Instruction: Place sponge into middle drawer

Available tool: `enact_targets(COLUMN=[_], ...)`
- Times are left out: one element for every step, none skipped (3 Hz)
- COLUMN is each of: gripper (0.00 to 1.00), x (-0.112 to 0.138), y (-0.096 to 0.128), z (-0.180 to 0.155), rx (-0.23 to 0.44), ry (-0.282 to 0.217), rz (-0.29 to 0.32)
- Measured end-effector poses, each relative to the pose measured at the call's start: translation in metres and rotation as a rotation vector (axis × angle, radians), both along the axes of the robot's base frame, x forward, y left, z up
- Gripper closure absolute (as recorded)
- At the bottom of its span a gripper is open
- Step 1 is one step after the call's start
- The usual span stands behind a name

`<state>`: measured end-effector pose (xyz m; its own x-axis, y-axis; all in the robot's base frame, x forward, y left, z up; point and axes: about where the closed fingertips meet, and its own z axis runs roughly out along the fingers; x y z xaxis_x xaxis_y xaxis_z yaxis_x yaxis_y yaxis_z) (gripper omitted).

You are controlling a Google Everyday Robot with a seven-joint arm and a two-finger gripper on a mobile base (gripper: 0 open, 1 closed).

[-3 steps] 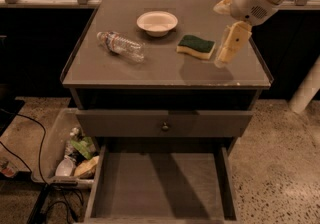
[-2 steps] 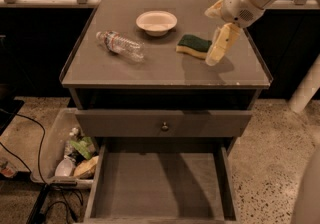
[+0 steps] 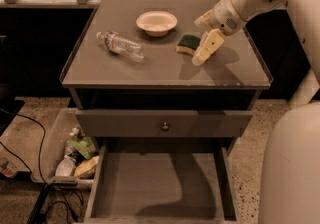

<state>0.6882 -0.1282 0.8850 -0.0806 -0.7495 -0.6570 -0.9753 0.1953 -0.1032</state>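
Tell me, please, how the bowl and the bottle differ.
The white bowl stands upright; the plastic bottle lies on its side. The bowl is round and opaque, the bottle long and clear. Both rest on the cabinet top, left of the end effector by the sponge.

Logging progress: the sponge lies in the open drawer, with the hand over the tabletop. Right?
No. In the camera view the sponge lies on the tabletop, next to the hand. The drawer is open, and the hand is over the tabletop.
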Motion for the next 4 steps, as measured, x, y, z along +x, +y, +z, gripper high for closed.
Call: enact_targets(gripper=[0.0, 0.0, 0.0, 0.0], x=[0.014, 0.025, 0.033, 0.044], y=[-0.005, -0.018, -0.025, -0.022], z=[-0.011, -0.022, -0.031, -0.053], rx=[-0.012, -0.063, -0.104, -0.116], ry=[0.015, 0.01, -0.002, 0.031], rz=[-0.077, -0.169, -0.219, -0.222])
